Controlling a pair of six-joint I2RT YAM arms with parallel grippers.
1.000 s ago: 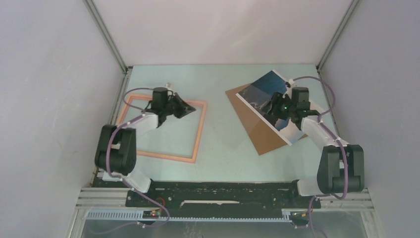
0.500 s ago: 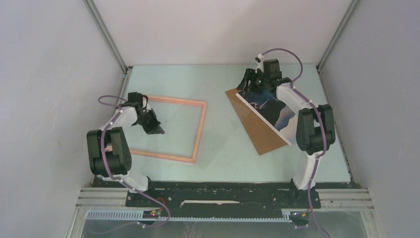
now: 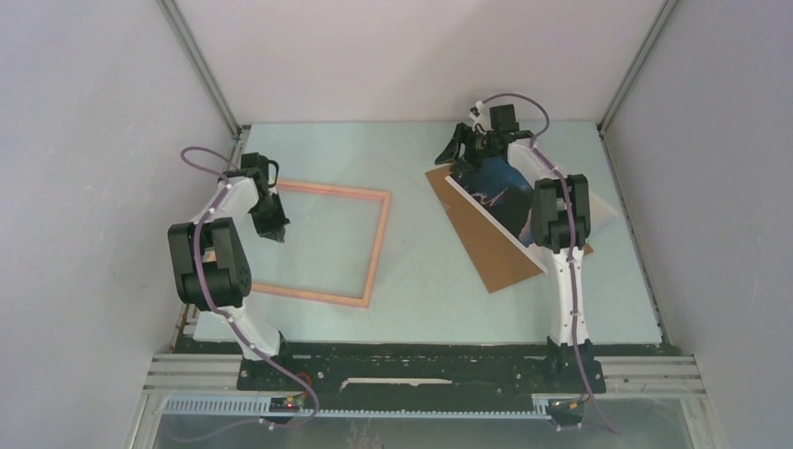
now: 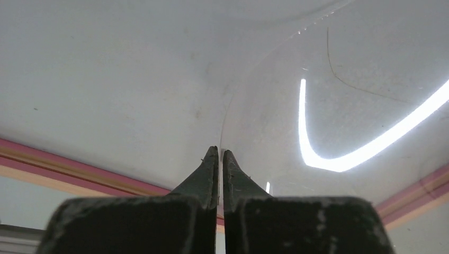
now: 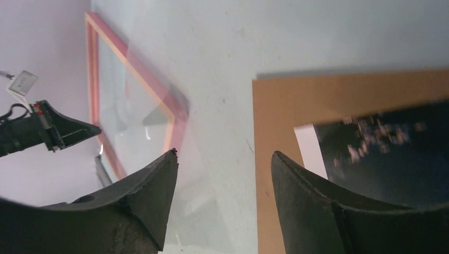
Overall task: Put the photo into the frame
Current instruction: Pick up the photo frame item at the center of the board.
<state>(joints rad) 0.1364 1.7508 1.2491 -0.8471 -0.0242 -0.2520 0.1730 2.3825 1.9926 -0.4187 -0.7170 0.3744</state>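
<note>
The frame (image 3: 378, 238), salmon-pink, lies flat on the left of the table; it also shows in the right wrist view (image 5: 138, 69). My left gripper (image 3: 274, 230) is low inside its left part. In the left wrist view my left gripper (image 4: 219, 151) is shut, and the curved edge of a clear glossy sheet (image 4: 317, 106) runs out of the thin gap between its jaws. The photo (image 3: 493, 181), dark blue with a white border, lies on a brown backing board (image 3: 491, 257) at the right, partly hidden by my right arm. My right gripper (image 3: 450, 152) is open and empty over the board's far-left corner (image 5: 222, 154).
Grey enclosure walls stand close on the left, right and back. The pale green table (image 3: 421, 290) lies between the frame and the board. My right arm stretches far out over the photo.
My right arm has reached from over the photo's middle to its far-left corner. My left gripper has drawn back from the frame's far right to its left side.
</note>
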